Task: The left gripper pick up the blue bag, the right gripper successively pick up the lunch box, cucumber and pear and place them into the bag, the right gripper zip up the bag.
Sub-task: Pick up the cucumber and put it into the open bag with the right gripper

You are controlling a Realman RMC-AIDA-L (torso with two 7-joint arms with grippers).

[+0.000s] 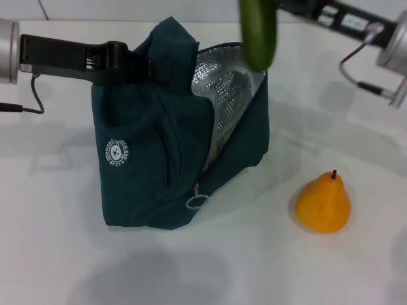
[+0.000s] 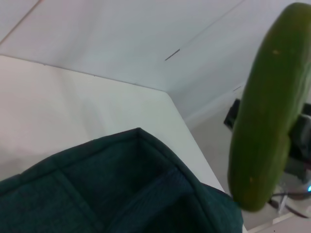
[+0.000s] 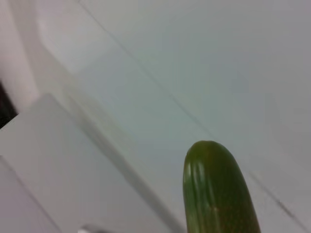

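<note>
**Cucumber Hangs Over Open Bag as Pear Waits on Table**

Nearest the camera in the head view, the pear (image 1: 323,204) stands upright on the white table (image 1: 57,254), stem up, off to the right of the blue bag (image 1: 159,159) and well apart from it. The bag serves as the centre of the scene — it sits on the table with its mouth unzipped, the silver foil lining (image 1: 222,89) showing on its right half. A ring zipper pull (image 1: 197,202) dangles at the bag's lower front edge, and a small white round logo (image 1: 118,152) marks its left face.

At the bag's upper left, the left gripper (image 1: 137,63) reaches in level from the left and is closed on the bag's top fabric, which bunches up around its black fingers.

Above the bag's open mouth, at its far right corner, the cucumber (image 1: 259,32) hangs nearly upright, its lower tip just over the foil lining. The right gripper (image 1: 280,7) holds the cucumber around its middle — its arm stretches away to the right of the bag, along the top edge of the head view. The left wrist view shows the cucumber hanging beside the bag's dark fabric edge. The lunch box cannot be seen in any view.
</note>
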